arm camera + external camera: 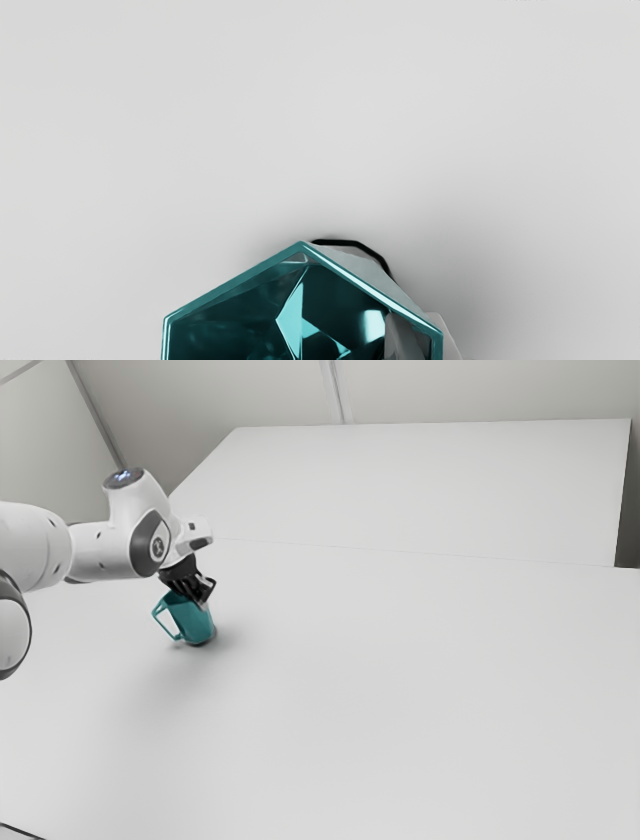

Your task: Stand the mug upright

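In the exterior view the arm (105, 550) comes in from the left edge of the frame, its white links running to the upper left, where the hand angles down and carries the black claw (203, 597). The claw is right at the mouth of the mug (194, 620), overlapping its rim in the picture. How far open the claw is, I cannot tell, nor whether it has hold of the mug. The mug, teal and faceted, is left of the middle of the frame, mouth up, its body leaning so that the rim lies further toward the exterior view's left than the base. Its angular handle (163, 618) is on that same side, and the dark-edged base is low by the white bench (420, 690), with a soft shadow spread around it; whether the whole base sits flat I cannot tell. The wrist view looks into the mug's six-sided mouth, with bright glints on the inner walls and part of the black base edge showing past the rim.
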Controlling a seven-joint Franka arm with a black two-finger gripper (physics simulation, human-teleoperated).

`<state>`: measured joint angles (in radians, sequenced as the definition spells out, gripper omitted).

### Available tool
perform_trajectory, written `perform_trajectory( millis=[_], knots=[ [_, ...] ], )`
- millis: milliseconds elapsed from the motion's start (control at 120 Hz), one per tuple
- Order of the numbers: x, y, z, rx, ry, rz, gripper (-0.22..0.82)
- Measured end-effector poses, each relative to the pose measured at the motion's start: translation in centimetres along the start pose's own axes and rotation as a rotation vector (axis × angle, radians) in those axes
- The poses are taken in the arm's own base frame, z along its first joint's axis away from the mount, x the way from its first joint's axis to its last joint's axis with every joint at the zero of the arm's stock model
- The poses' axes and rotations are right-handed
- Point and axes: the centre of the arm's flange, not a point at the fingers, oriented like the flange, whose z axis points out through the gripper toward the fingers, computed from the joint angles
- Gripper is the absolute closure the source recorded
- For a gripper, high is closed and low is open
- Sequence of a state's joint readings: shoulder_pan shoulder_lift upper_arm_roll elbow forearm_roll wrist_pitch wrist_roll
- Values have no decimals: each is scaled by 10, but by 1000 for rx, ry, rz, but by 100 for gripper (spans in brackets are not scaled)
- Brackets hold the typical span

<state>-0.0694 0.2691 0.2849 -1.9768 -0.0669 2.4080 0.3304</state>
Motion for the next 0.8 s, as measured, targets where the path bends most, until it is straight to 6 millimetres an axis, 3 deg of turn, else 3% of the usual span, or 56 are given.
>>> perform_trajectory(
  millis=[108,358,475,575,667,800],
  knots=[
    [0,1,5,1,-4,-23,75],
    [0,3,11,-3,-10,-56,34],
    [2,3,4,-3,2,-67,21],
    [6,9,-20,-9,36,-66,14],
    [8,13,-55,-24,63,-71,10],
    [13,16,-133,-54,93,-79,6]
  ],
)
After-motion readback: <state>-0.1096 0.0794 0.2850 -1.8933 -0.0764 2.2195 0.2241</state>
